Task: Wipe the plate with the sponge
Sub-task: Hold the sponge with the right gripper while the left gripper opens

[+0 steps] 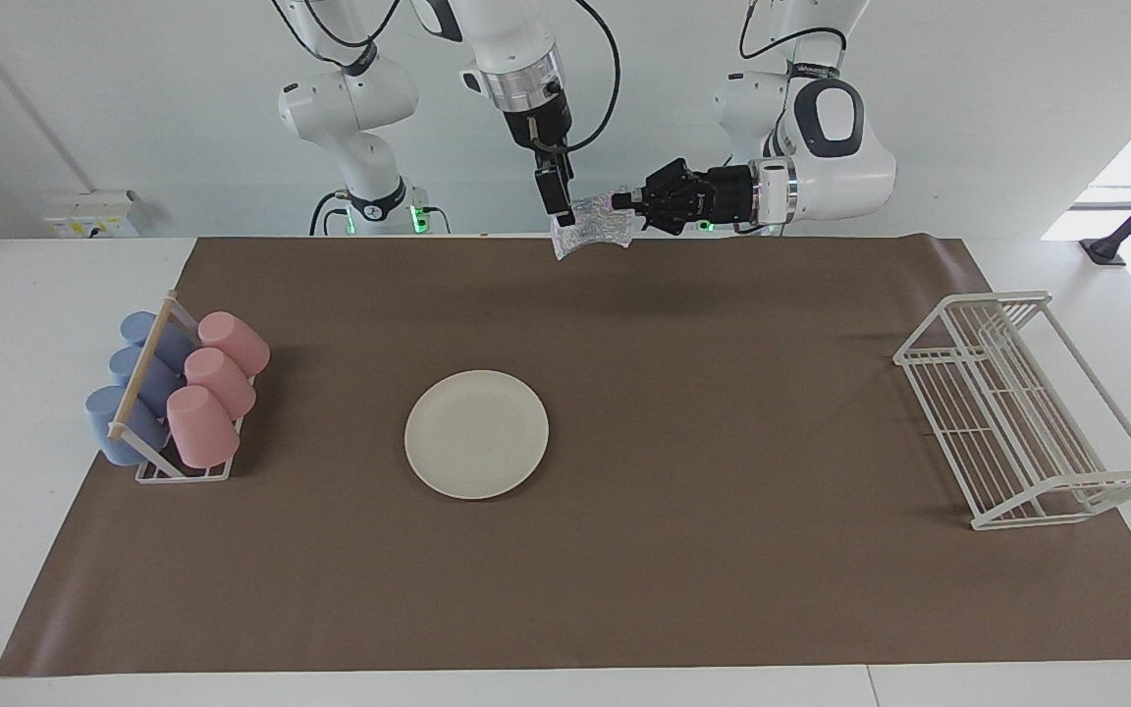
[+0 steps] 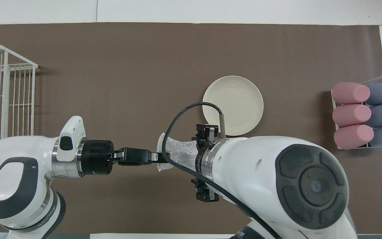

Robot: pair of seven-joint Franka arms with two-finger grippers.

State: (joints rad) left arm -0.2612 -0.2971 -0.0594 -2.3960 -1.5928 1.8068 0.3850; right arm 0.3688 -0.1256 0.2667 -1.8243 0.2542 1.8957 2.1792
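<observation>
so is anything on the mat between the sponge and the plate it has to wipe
Nothing visible. The silvery mesh sponge hangs in the left hand, with the right hand at it. Only bare brown mat lies below toward the round cream plate.

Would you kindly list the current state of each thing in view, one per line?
sponge: held in the air, pinched at one end
left gripper: shut on the sponge
right gripper: open, at the sponge's free end
plate: flat on the mat, bare
cups: lying stacked in their rack
wire rack: empty
</observation>
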